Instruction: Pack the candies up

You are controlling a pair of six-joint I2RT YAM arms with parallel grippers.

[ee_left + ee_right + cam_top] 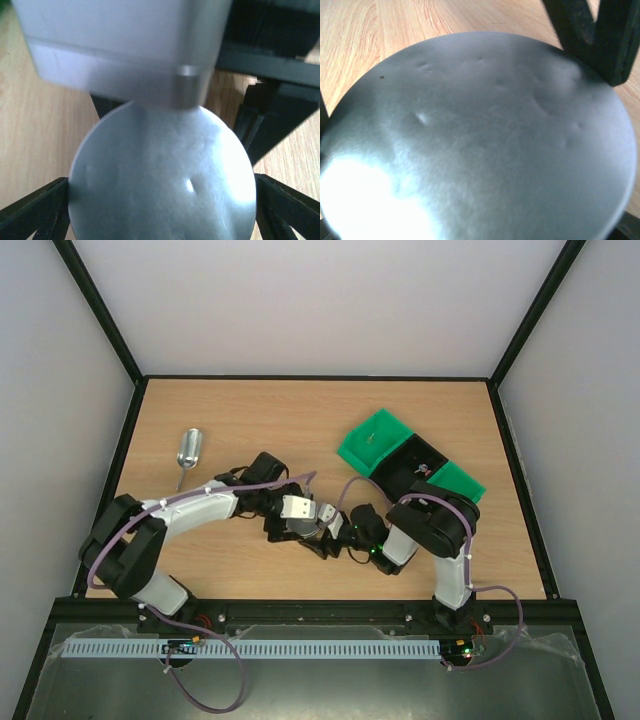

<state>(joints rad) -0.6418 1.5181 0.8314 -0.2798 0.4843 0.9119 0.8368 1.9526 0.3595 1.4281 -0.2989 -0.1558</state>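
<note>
My right gripper (338, 532) is clasped across a silvery container (480, 140), one finger lapping its rim. My left gripper (161, 220) stands wide, a finger at each side of the same container. I cannot tell whether it presses.

Beyond the container, to its right, the candies (424, 470) lie as a few specks in the black bin (400, 465) beside the green bin (395, 425). The scoop (188, 448) lies untouched, well to the container's left.

I judge packing hardly begun: no candy shows at the container. The candies are too small to show an axis or heading.
</note>
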